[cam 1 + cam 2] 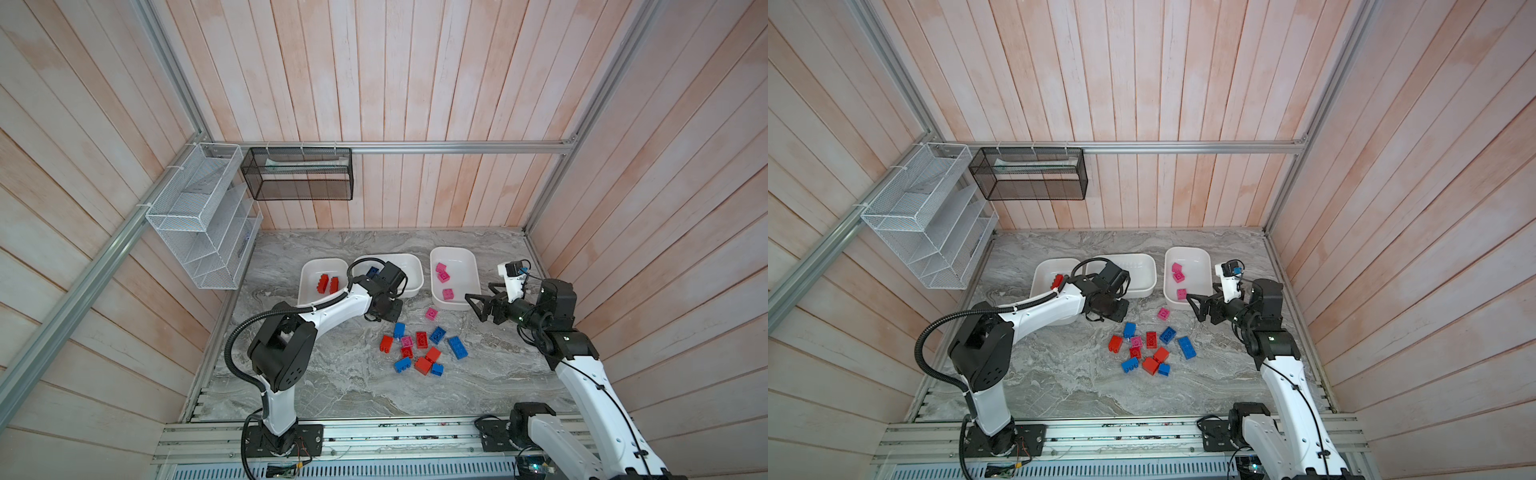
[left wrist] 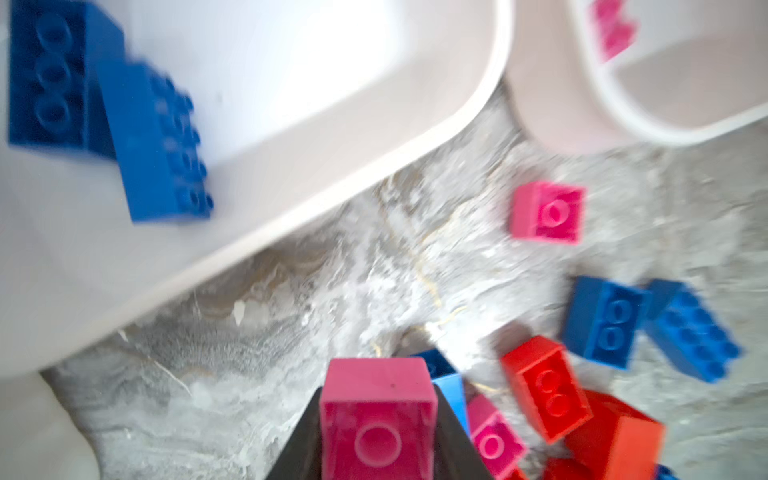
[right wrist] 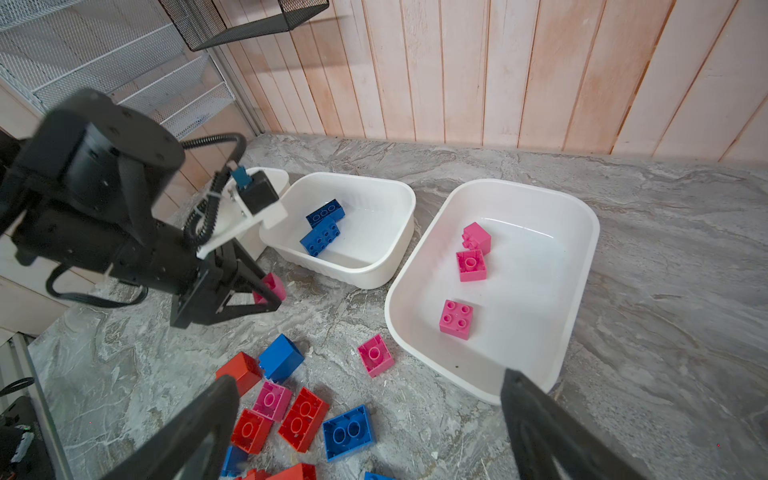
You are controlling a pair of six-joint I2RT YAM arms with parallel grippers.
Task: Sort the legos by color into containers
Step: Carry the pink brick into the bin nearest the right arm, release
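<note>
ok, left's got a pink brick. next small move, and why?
Probably carry it across to the right-hand tub. The left gripper is shut on a pink brick near the middle tub, which holds blue bricks; the right-hand one holds only pink bricks.

Pale pinkish-white plank walls (image 1: 374,83) close in three sides, edged by aluminium rails (image 1: 457,146), and even, soft light falls over all of it with no hard shadows. On the left wall hangs a white wire rack (image 1: 199,216) with tiered shelves, and just beside it, at the left end of the back wall, a black mesh basket (image 1: 299,174) hangs from the rail. Below lies a grey, veined marble-look surface (image 1: 332,382), bordered at the near edge by slotted aluminium bars (image 1: 395,440).
</note>
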